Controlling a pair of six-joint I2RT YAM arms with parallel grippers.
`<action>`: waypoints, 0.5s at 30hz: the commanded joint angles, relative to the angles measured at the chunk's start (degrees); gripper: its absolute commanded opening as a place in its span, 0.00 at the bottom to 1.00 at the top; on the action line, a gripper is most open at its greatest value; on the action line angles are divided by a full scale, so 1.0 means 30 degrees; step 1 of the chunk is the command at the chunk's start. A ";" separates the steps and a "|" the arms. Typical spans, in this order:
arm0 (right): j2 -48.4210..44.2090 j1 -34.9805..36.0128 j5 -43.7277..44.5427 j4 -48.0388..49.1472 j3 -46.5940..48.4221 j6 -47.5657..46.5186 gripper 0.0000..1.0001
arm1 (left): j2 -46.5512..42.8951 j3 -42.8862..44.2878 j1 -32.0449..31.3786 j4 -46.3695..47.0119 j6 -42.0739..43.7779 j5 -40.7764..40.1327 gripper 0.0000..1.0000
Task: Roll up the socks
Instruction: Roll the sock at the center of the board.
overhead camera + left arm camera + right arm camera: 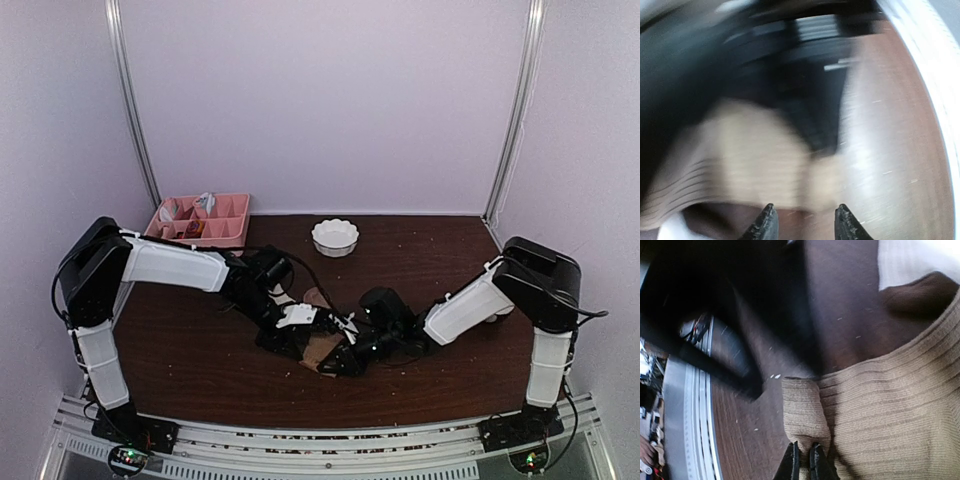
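Meeting over the middle of the dark wooden table (190, 350), the left arm (170, 265) and right arm (470, 305) reach inward in the overhead view. The left gripper (335, 327) and right gripper (343, 363) sit close together on the socks (320, 348), a tan heap just below centre frame, largely hidden beneath them; how the jaws stand cannot be told from up here. A white scalloped bowl (335, 238) stands well apart toward the back of the table, and a pink compartment tray (235, 236) sits at the back left. From the left wrist, in a heavily blurred frame, the left gripper (805, 227) shows two dark fingertips at the bottom edge, spread well apart with nothing gripped between them. Pale ribbed fabric of the socks (755, 160) spreads across the left and centre just above the tips, too smeared to say which sock it is. A dark blurred shape (810, 100) fills the upper centre. From the right wrist, the right gripper (803, 465) at bottom centre has its fingertips drawn almost together, pinching a folded end of the tan-brown sock (890, 415), whose ribbed knit fills the lower right. The cream sock (910, 260), with a dark brown patch, lies at the upper right, touching the tan one. A metal rail (685, 415) runs down the left edge.
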 commanded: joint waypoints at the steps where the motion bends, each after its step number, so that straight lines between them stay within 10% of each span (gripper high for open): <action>1: 0.1284 -0.0625 0.0394 -0.1397 -0.0158 0.3300 0.00 | -0.0657 -0.0414 -0.0459 -0.1134 0.1468 0.1294 0.40; 15: 0.2711 -0.1142 -0.0308 -0.2049 0.0720 0.5528 0.00 | -0.1028 -0.1147 -0.1637 0.1306 0.1199 -0.0909 0.48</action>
